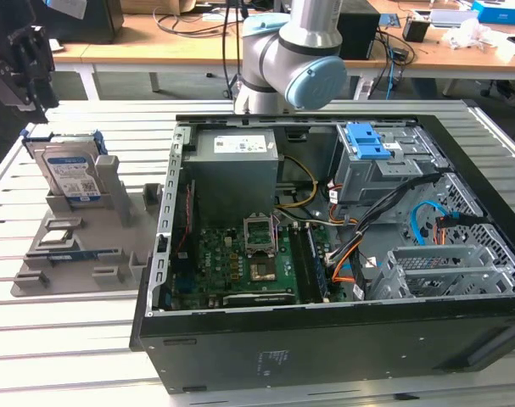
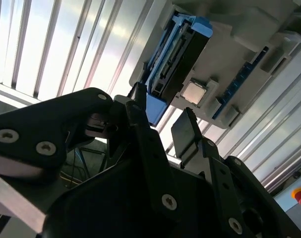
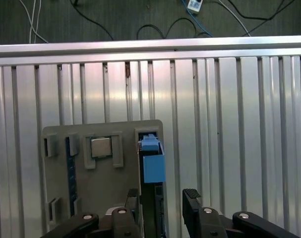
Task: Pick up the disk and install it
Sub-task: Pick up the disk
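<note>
- A slatted aluminium tabletop (image 1: 87,339) carries everything; one grey robot arm (image 1: 295,59) rises at its far edge.
- One open black computer case (image 1: 325,339) lies on its side and covers the middle of the tabletop through to the exterior view's right edge.
- Inside the case are one grey power supply (image 1: 236,157) with a white sticker and one grey drive bay (image 1: 367,170) with a blue latch.
- One grey holder (image 1: 79,254) sits by the tabletop's edge at the exterior view's left, beside the case.
- One disk (image 1: 70,174) stands upright on its edge in a slot at the holder's far end, with its white-and-blue label facing the camera.
- One small square silver processor chip (image 3: 100,147) lies flat in a pocket of the holder, near the disk.
- One black claw (image 3: 162,198) hangs above the disk, open and gripping nothing.
- Its two fingers (image 3: 192,198) are spread apart, and the first wrist view shows the disk's blue-railed top edge below them.
</note>
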You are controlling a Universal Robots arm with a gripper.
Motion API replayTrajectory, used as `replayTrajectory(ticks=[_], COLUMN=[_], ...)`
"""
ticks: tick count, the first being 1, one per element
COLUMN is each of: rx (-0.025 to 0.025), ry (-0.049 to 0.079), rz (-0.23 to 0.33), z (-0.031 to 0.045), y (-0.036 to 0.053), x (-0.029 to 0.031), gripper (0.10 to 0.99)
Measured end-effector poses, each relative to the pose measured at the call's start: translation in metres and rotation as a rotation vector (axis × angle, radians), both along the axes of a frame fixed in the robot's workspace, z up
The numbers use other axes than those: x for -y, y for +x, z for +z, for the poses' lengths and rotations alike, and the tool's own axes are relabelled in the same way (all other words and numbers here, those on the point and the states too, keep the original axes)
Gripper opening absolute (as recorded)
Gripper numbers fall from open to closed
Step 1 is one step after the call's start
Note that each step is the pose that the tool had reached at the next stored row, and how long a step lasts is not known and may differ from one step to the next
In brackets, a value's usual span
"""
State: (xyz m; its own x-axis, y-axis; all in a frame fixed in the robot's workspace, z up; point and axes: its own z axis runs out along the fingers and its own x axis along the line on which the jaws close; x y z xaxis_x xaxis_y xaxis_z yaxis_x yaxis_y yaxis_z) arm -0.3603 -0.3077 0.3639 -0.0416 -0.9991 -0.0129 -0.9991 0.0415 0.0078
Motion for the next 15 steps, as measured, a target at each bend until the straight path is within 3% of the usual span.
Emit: replayTrajectory(ticks=[12, 15], rx=[-0.0001, 0.0000], ry=[0.000, 0.000], rz=[0.000, 0.000], z=[-0.0143, -0.0233], y=[0.0000, 0.0000], x=[0.0000, 0.0000], gripper=[0.482, 0.482])
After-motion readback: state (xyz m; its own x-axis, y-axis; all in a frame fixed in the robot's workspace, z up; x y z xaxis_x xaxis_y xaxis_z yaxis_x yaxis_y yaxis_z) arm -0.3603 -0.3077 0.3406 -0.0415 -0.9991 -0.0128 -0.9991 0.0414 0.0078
